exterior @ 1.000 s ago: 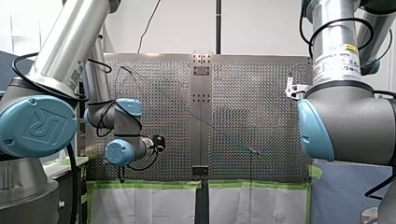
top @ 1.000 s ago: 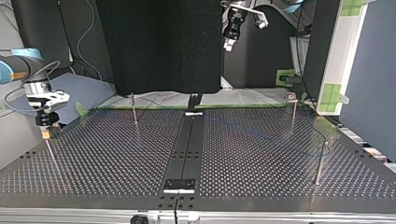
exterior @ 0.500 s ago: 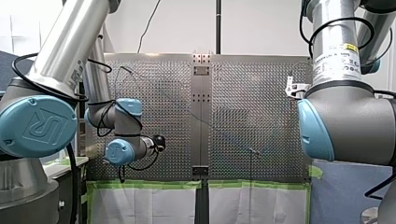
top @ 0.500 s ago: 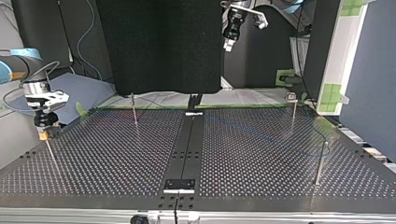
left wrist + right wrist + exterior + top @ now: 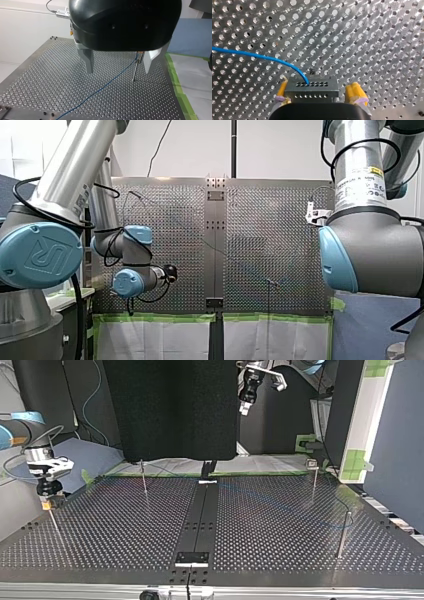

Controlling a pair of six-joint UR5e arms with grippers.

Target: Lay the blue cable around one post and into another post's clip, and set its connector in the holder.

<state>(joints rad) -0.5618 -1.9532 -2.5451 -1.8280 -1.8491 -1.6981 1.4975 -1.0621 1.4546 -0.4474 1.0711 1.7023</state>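
Note:
The blue cable curves over the perforated plate and ends in a grey block with rows of small holes. My right gripper straddles that block, its yellow pads a little clear of the sides, open. In the top view my right gripper hovers over the post at the left. My left gripper is open and empty, high above the cable and a clip post. The top view shows my left gripper raised at the back.
More thin posts stand on the plate. A black rail runs down the plate's middle. Green tape lines the plate's edge. A large black panel stands behind the table.
My right gripper has edged slightly toward the top view's left over the post. My left arm has not moved.

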